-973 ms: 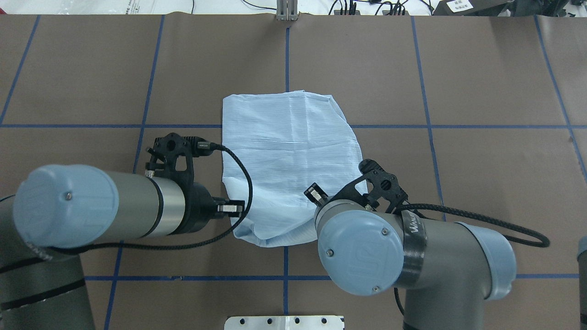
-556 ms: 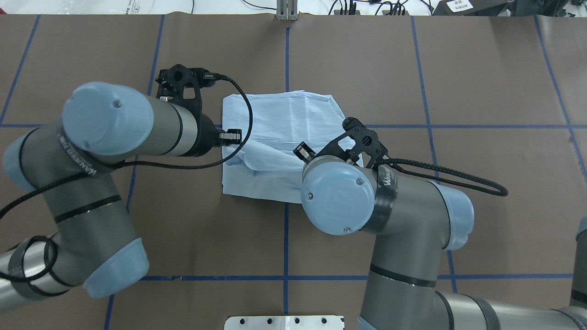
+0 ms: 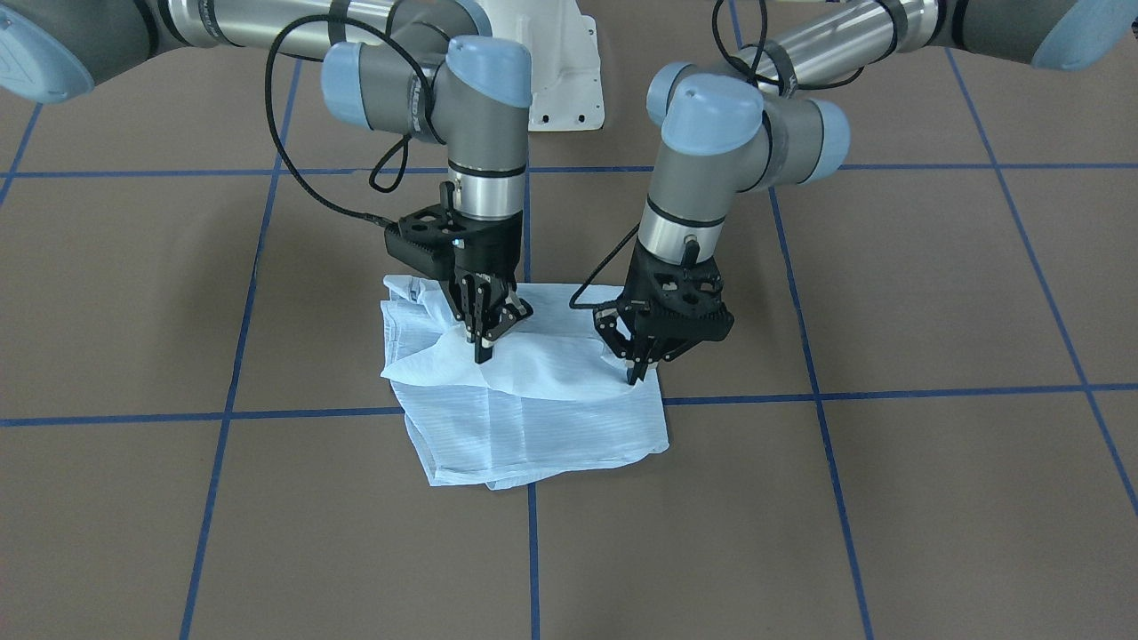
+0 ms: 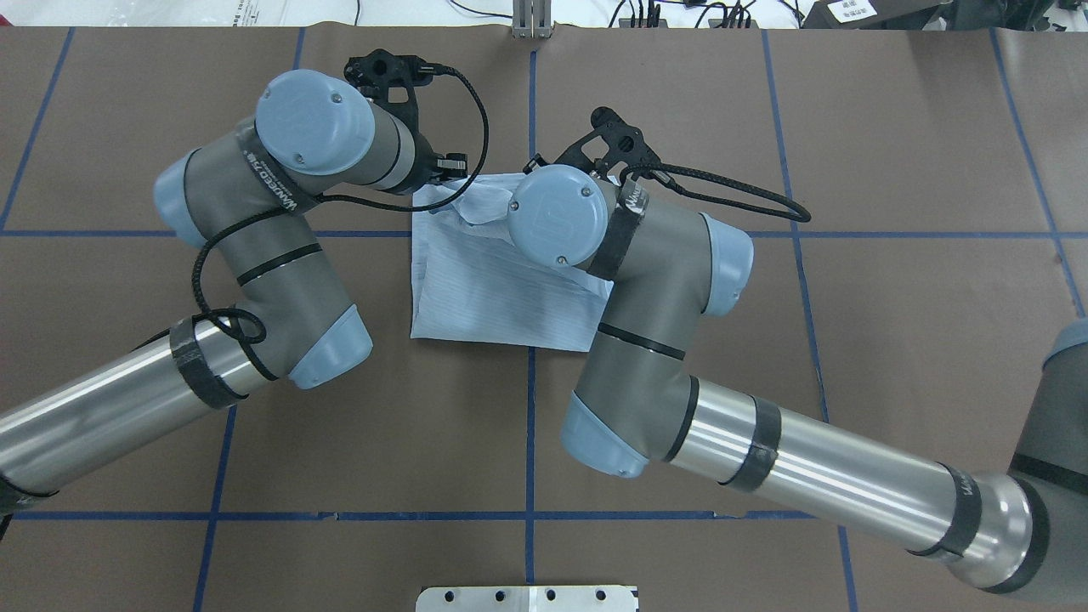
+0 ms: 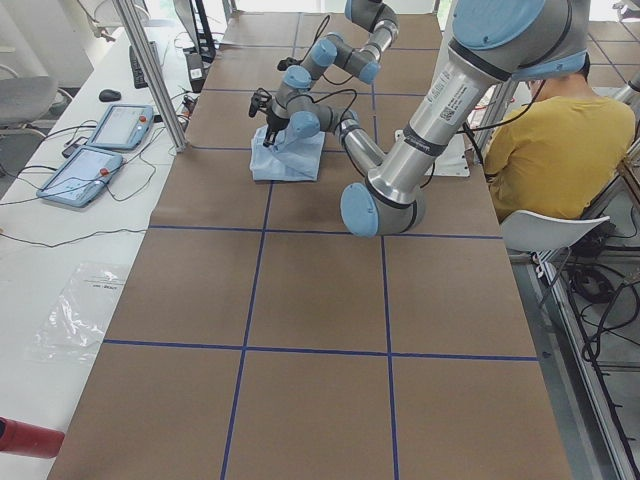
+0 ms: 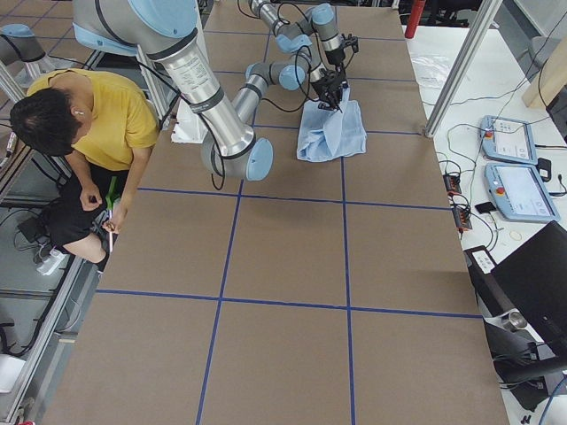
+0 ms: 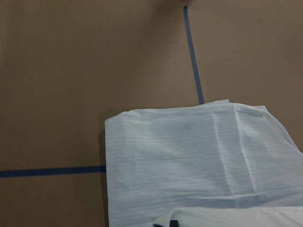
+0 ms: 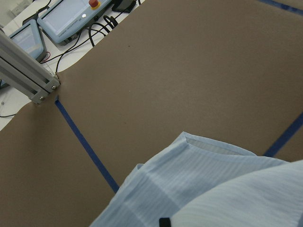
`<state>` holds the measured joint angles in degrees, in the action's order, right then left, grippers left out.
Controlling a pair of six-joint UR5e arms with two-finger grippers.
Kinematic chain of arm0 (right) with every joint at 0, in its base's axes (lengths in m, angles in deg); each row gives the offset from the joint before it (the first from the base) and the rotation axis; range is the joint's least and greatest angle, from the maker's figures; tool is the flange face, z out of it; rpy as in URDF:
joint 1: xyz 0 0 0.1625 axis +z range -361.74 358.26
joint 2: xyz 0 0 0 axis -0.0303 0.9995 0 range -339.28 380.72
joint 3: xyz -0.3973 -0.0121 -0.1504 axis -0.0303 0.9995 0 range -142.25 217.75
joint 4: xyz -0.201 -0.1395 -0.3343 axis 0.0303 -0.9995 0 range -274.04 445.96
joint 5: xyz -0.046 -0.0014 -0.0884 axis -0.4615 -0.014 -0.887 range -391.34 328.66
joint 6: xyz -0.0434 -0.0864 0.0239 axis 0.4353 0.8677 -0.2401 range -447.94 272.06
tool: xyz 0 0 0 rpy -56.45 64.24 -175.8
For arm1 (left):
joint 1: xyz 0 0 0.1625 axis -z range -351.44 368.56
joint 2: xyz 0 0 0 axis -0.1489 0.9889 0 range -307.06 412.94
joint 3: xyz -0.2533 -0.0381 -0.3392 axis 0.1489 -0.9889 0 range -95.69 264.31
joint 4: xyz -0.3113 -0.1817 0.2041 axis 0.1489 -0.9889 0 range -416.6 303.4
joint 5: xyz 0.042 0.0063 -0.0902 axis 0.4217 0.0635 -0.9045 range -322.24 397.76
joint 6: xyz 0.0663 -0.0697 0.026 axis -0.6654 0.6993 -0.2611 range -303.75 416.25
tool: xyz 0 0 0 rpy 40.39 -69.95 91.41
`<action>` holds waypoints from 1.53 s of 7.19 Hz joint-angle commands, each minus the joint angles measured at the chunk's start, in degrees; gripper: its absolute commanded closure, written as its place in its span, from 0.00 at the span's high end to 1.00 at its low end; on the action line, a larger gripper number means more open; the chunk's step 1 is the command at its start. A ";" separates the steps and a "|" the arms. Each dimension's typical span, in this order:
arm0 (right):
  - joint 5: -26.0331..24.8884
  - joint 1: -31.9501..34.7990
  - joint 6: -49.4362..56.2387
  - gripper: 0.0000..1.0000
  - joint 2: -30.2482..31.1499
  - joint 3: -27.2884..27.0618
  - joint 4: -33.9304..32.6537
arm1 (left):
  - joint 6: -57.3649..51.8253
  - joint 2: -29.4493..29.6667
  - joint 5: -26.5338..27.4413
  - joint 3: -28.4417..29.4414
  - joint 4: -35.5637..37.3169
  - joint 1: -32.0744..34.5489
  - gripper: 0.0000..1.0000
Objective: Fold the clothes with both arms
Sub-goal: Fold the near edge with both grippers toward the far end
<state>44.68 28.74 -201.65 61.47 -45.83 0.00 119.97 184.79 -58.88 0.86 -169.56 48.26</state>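
– When you look at the shirt, what is it like?
– It is pale blue with thin stripes. It is folded small and lies on the brown table, right on a spot where two blue tape lines cross. The bottom part lies flat. A top flap is pulled up a little at two spots.
– What pulls it up?
– Two black grippers. The right gripper points down, and its fingers are pressed together with a bit of the flap pinched between them. The left gripper is by the shirt's other side. Its fingers are squeezed on a bit of the flap too, close to the edge. The cloth sags between the two.
– And the arms?
– The left arm and the right arm are silver and grey with light blue caps. From above, both bend in over the shirt and the grippers show at their ends.
– What shows from the wrists?
– Flat blue cloth, and brown table past it.
– What else is around?
– A white base sits at the table's edge between the arms. A person in a yellow top sits beside the table, behind the robot. Two flat screens lie on a white bench along the table's other side.
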 commanded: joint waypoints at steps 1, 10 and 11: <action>-0.17 2.48 2.26 0.00 -4.71 13.74 9.28 | -0.52 1.84 1.54 10.39 -8.14 0.29 0.00; 8.44 7.23 20.55 1.00 -1.56 11.24 11.78 | -9.32 -1.34 -6.90 7.95 -14.14 2.68 1.00; 8.44 7.32 21.07 1.00 -1.29 11.24 11.78 | -9.05 -1.15 -4.37 8.30 -14.31 1.53 1.00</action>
<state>53.10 35.92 -181.28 59.70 -34.36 11.77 110.40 183.07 -65.20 8.76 -183.74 51.11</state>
